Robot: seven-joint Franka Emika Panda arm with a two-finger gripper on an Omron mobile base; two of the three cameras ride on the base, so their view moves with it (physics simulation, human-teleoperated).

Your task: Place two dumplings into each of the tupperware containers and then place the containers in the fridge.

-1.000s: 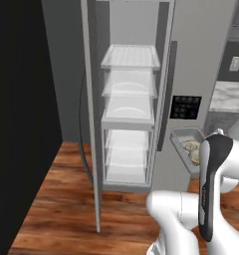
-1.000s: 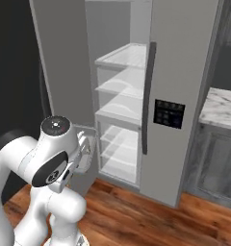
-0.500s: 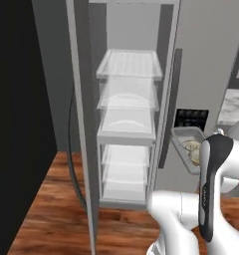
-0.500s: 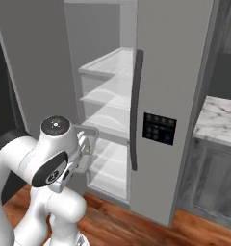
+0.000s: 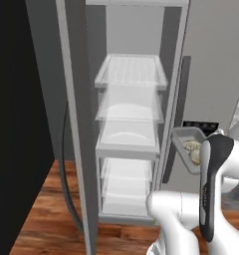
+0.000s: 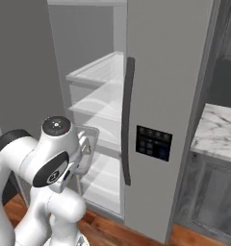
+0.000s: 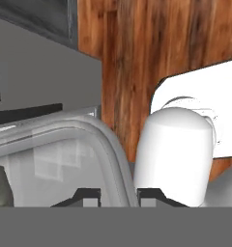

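Gripper (image 7: 118,195) stays pinched on the rim of the container (image 5: 187,145) with dumplings (image 5: 192,148) inside, held up beside the fridge (image 5: 211,60) door handle, and the base has driven closer so the open shelves (image 5: 131,74) loom larger

We see flat, even rendered light with no clear source. The fridge (image 5: 131,124) interior reads brightest, its pale shelves (image 5: 129,107) washed-out and hazy; the wall (image 5: 17,124) at left falls near black. Shadows are soft, edges slightly blurred, and there is no glare.
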